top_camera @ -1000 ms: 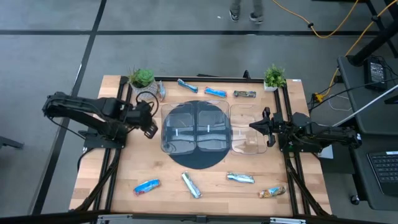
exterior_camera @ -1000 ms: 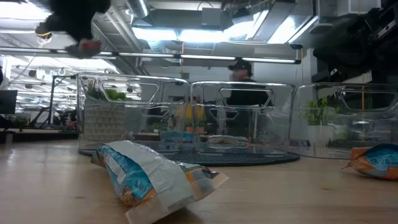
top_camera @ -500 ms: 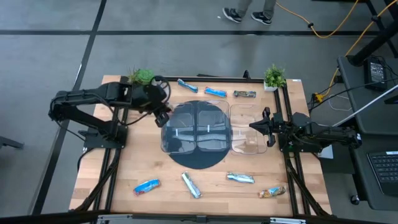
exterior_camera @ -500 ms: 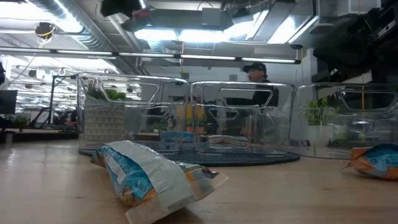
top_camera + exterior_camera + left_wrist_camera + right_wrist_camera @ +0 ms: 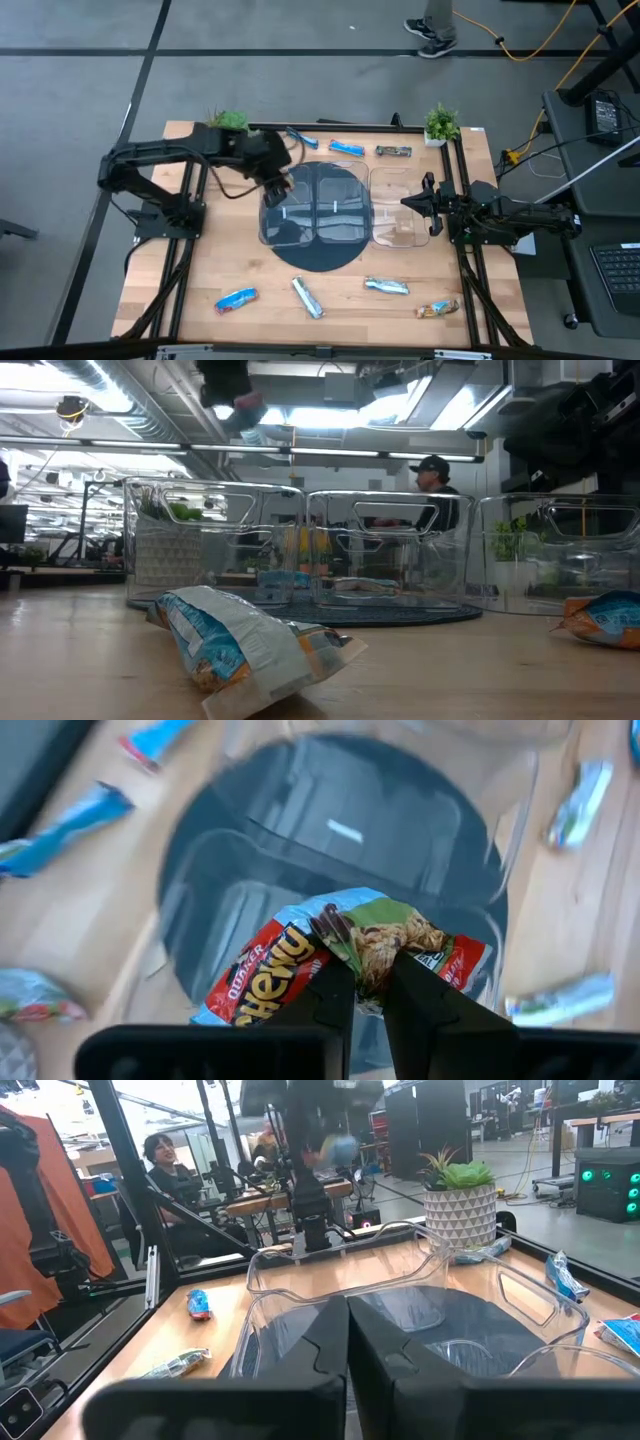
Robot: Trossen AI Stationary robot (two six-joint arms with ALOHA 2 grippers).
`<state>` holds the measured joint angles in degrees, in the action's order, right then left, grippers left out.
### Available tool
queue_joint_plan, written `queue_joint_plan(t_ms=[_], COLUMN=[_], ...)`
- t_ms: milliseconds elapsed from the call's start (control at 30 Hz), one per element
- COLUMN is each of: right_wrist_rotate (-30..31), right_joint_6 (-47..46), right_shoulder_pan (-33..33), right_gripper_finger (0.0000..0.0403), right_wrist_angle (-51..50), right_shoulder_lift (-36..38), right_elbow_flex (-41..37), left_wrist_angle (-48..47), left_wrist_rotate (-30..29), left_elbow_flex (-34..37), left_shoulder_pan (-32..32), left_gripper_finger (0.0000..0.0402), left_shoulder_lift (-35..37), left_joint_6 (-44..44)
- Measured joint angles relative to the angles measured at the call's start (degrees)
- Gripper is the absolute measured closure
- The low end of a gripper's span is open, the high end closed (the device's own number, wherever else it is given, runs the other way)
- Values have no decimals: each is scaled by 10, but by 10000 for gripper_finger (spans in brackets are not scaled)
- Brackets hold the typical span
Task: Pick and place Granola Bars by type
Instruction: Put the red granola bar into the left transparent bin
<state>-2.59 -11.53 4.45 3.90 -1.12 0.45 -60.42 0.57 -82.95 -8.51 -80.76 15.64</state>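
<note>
High view, left to right: my left claw (image 5: pixel 277 186) hangs above the left clear tray (image 5: pixel 290 205), its fingers pinched on a granola bar (image 5: pixel 345 963) with a red, blue and green wrapper; my left wrist view shows that bar over the tray and the dark round mat (image 5: pixel 318 258). On the bench (image 5: pixel 200 270), toward six o'clock, lie a blue bar (image 5: pixel 236 299), a silver bar (image 5: pixel 307 297), a silver-blue bar (image 5: pixel 386 286) and a tan bar (image 5: pixel 438 309). Toward twelve o'clock lie two blue bars (image 5: pixel 346 148) and a dark bar (image 5: pixel 393 151). My right claw (image 5: pixel 408 203) waits at three o'clock, fingers pressed together with nothing between them, beside the right tray (image 5: pixel 400 215).
</note>
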Motion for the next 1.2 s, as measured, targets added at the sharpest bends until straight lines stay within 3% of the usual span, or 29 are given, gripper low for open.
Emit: queue_joint_plan(t_ms=[433,600,833,1200], right_wrist_rotate=[0,0,0,0], right_joint_6=[0,0,0,0], right_shoulder_pan=[0,0,0,0], right_gripper_finger=[395,395,395,395], right_wrist_angle=[0,0,-1,-1], right_shoulder_lift=[0,0,0,0], right_elbow_flex=[0,0,0,0], left_wrist_angle=[3,45,143,208], left_wrist_rotate=[47,53,112,109], left_elbow_flex=[4,67,160,246], left_shoulder_pan=[0,-9,-28,-51], left_gripper_finger=[372,372,373,372], left_shoulder_lift=[-86,-80,-79,-78], left_joint_6=[-114,-121,-120,-120])
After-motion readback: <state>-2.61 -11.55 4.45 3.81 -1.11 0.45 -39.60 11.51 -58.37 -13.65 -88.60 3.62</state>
